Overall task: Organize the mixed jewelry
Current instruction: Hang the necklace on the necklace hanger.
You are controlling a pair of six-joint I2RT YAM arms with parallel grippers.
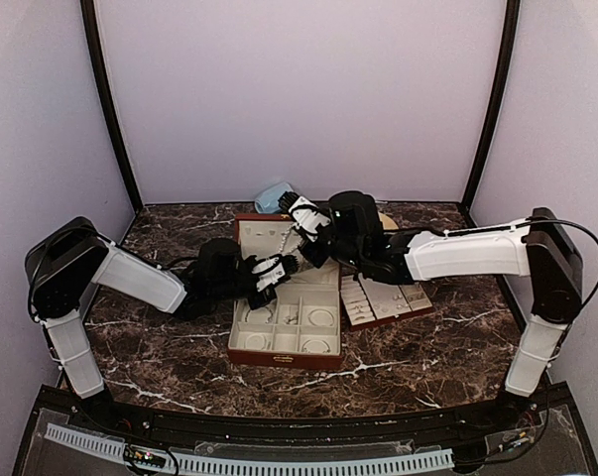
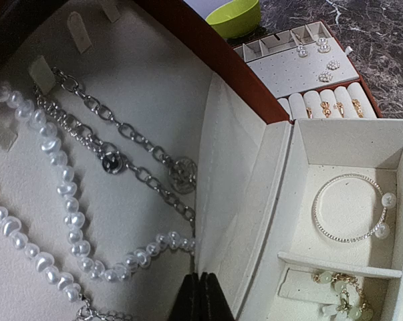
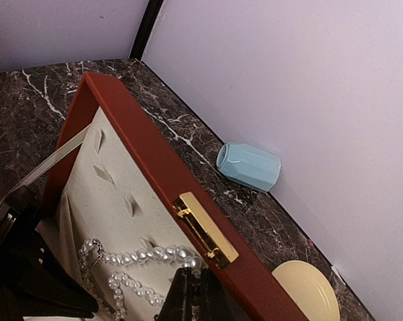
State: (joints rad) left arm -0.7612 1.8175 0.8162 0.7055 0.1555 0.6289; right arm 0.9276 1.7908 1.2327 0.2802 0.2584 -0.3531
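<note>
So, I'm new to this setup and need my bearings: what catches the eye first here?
The open red-brown box mid-table, with the left arm and right arm reaching into it. Against its lid lining hang a pearl strand and a silver chain. A pale blue cup sits by the back wall.
</note>
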